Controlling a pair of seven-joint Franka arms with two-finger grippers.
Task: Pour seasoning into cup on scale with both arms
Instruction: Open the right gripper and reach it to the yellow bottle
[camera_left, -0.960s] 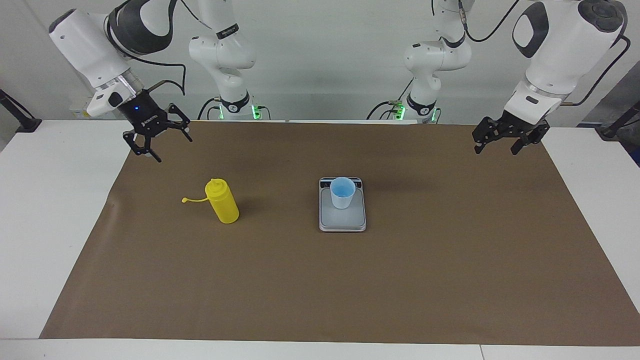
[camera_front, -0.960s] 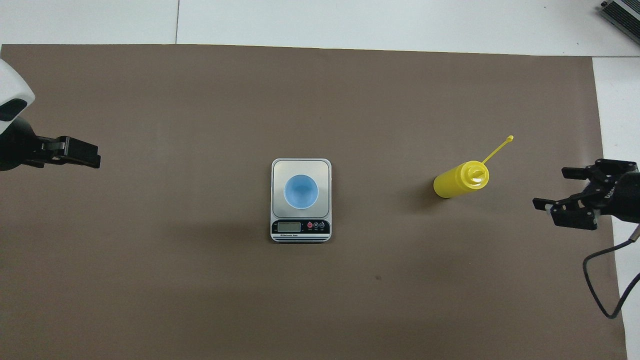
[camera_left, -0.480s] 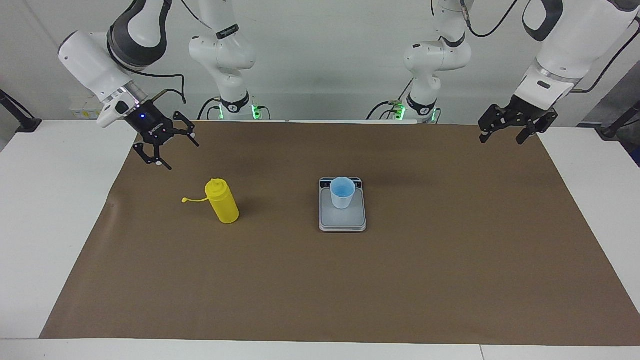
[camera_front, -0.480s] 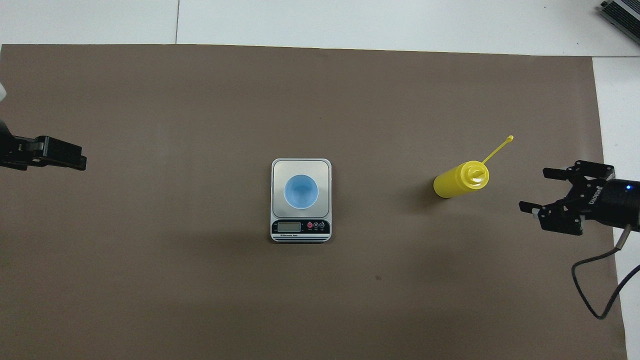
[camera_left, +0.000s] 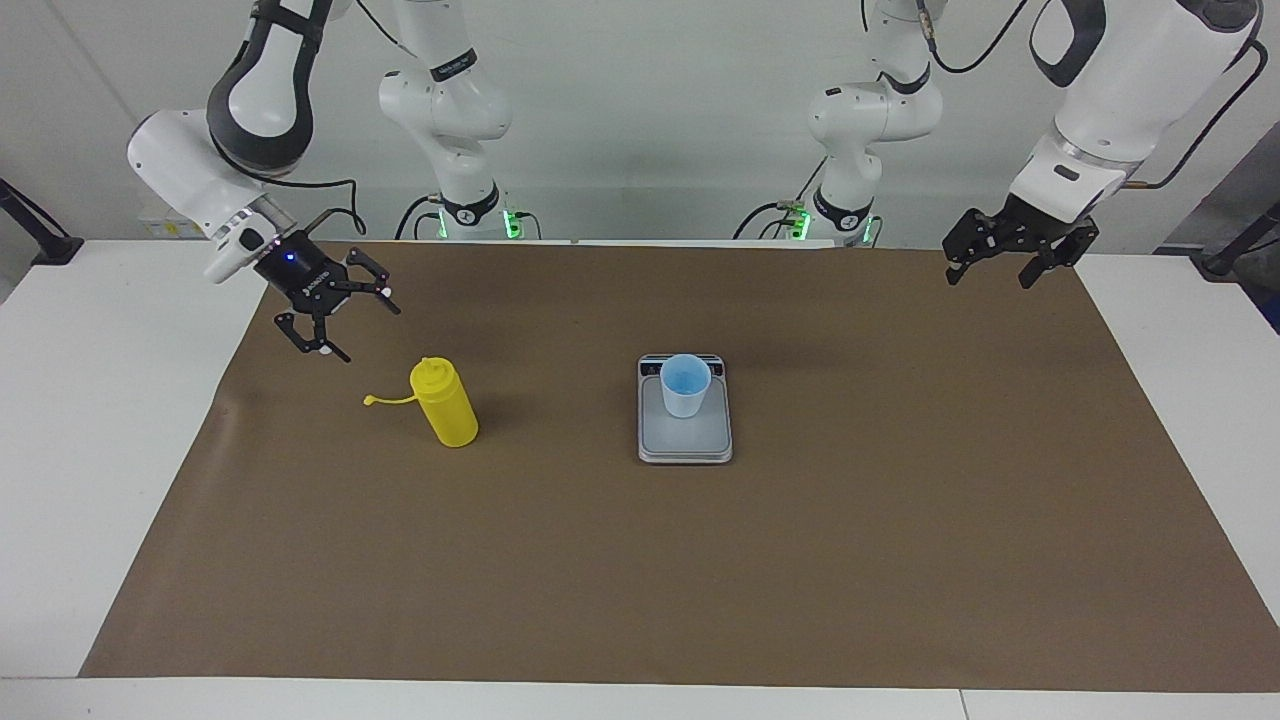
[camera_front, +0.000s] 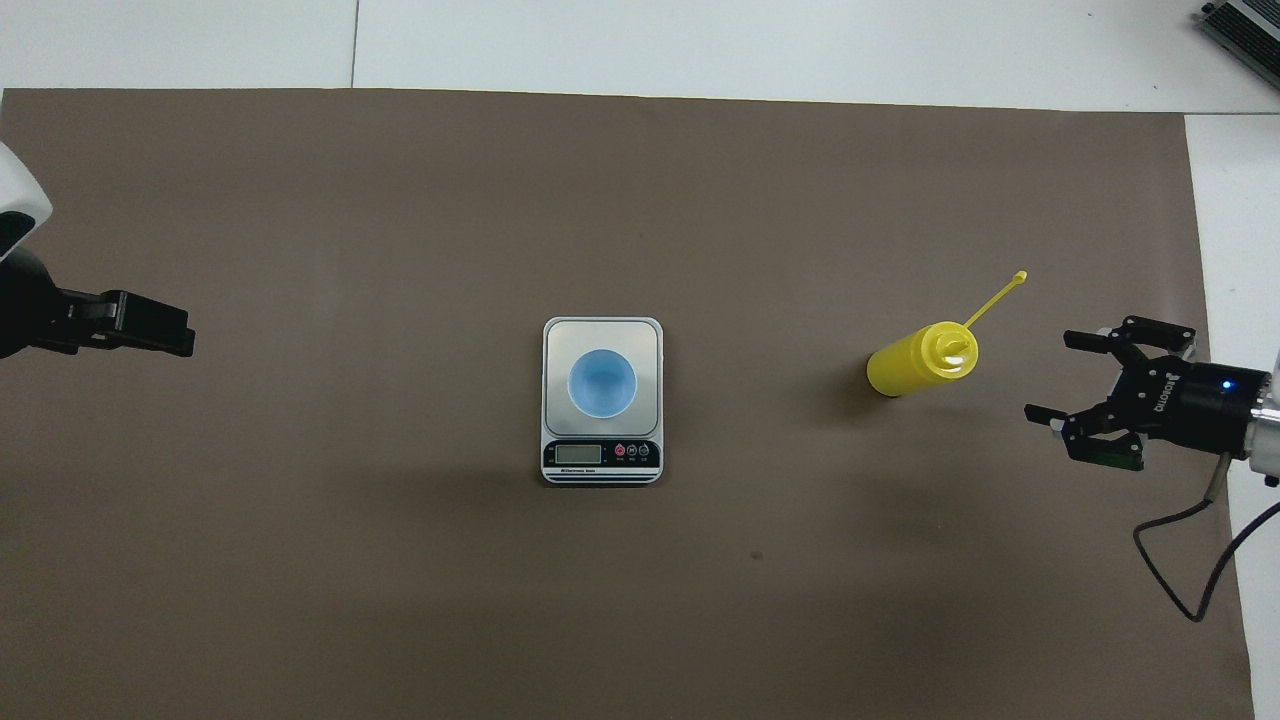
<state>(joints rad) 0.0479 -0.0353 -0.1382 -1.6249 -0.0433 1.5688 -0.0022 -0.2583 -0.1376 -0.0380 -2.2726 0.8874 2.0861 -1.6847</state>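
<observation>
Both grippers open, bottle untouched

Seasoning bottle stands upright on brown mat, toward the right arm's end of the table, cap on tether hanging out to the side. Cup sits on scale mid-table, display strip on the edge nearer the robots. Right gripper hangs over the mat near the bottle, fingers spread, holding nothing, not touching it. Left gripper hangs over the mat's edge at the left arm's end, well apart from the scale, fingers spread, holding nothing.
</observation>
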